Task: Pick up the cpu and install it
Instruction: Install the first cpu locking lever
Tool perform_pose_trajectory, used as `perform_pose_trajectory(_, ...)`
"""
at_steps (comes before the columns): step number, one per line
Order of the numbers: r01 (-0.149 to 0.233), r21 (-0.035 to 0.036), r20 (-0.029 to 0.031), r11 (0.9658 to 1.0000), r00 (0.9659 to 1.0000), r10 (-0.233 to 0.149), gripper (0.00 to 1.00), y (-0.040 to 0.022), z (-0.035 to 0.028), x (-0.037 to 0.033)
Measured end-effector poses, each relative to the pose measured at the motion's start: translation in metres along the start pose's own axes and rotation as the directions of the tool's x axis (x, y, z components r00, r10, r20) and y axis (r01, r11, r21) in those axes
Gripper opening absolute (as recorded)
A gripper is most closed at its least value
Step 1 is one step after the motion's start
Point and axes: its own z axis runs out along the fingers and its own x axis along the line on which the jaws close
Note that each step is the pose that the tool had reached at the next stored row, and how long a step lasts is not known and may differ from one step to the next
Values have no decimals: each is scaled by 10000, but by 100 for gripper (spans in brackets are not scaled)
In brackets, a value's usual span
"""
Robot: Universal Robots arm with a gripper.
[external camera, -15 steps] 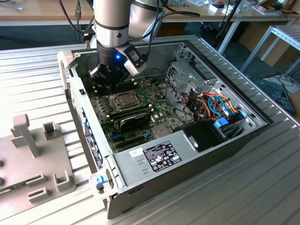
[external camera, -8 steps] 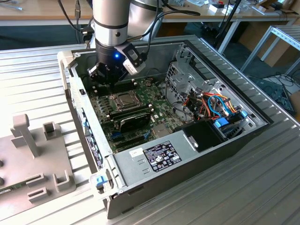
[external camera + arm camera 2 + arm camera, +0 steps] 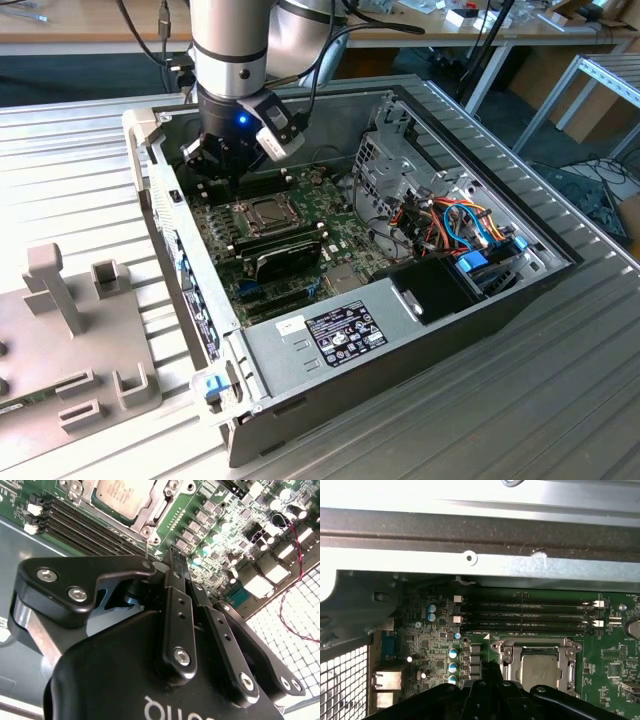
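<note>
Pincer (image 3: 173, 560) fingers are pressed together with nothing between them, their tips meeting just above the green motherboard (image 3: 220, 510) in the second wrist view. In the first wrist view the same black fingers (image 3: 487, 680) come to a point beside the metal socket frame (image 3: 540, 647), apart from it. In the exterior view the pincer (image 3: 215, 170) hangs under the grey arm (image 3: 230, 50), low inside the open computer case (image 3: 480, 300), over the far end of the motherboard.

The cpu (image 3: 538, 671) lies flat inside the socket frame, its dull silver top showing, and the pincer does not touch it. In the second wrist view the cpu (image 3: 122, 495) sits just beyond the fingertips, framed by the socket's metal edges. In the exterior view it (image 3: 262, 210) shows as a small square near the middle of the board.

Long black memory slots (image 3: 530, 615) run in parallel rows just beside the socket, between it and the case wall. A row of small blue-topped capacitors (image 3: 453, 665) stands near the fingertips. A perforated metal panel (image 3: 342, 680) closes the case end beside the rear ports.

The case rests on a ribbed metal bench (image 3: 80, 160), with a grey fixture (image 3: 70, 330) at the exterior view's left.
</note>
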Motion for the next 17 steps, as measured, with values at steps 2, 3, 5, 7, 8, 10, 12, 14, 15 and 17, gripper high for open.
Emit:
perform_pose_trajectory(2, -54, -25, 2, 10000, 10000, 54, 11, 14, 0, 0)
perform_pose_trajectory(3, -73, -62, 5, 10000, 10000, 73, 11, 20, 1, -1)
perform_pose_trajectory(5, -105, -120, 9, 9999, 9999, 105, 11, 30, 2, 3)
perform_pose_trajectory(7, -124, -175, 12, 9998, 9999, 124, 11, 38, 1, 14)
perform_pose_trajectory(8, -132, -210, 13, 9997, 9999, 133, 11, 43, 1, 21)
perform_pose_trajectory(10, -151, -319, 16, 9994, 9999, 151, 11, 55, 0, 31)
perform_pose_trajectory(12, -167, -386, 20, 9991, 9999, 168, 11, 63, 2, 36)
perform_pose_trajectory(14, -203, -507, 24, 9985, 9998, 204, 11, 69, 0, 43)
perform_pose_trajectory(15, -213, -531, 25, 9984, 9998, 214, 11, 70, 0, 44)
perform_pose_trajectory(17, -227, -567, 27, 9981, 9997, 229, 11, 70, 0, 44)
